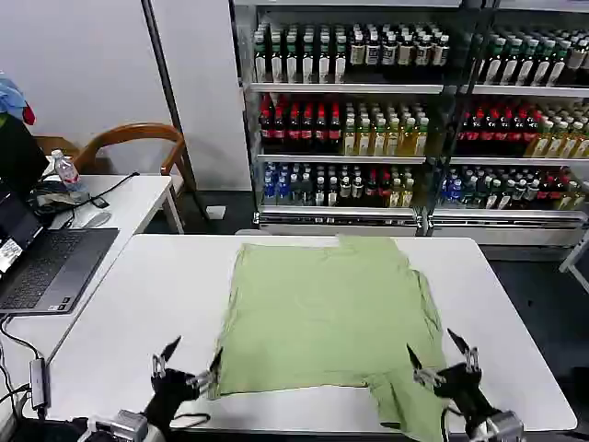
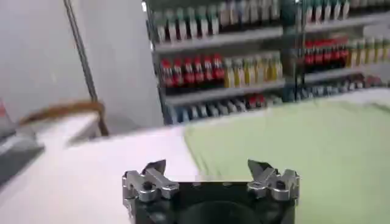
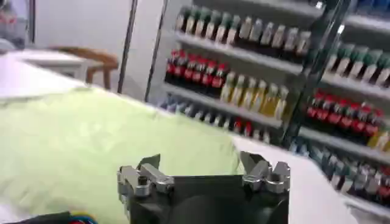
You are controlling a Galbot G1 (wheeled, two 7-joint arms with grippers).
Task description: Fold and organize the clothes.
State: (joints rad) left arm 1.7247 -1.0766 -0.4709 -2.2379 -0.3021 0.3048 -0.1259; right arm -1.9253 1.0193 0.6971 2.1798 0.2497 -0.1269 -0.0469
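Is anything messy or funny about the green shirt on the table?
Mostly flat, but one sleeve of the green shirt flops crumpled over the near edge of the table, by the open right gripper. The left gripper is open too.

Even indoor light, soft shadows; both wrist views blurred.

My left claw (image 1: pixel 189 362) sits low at the near left with its fingers spread wide and nothing between them, while my right claw (image 1: pixel 442 355) sits low at the near right, likewise spread and empty, both arms reaching forward from my body.
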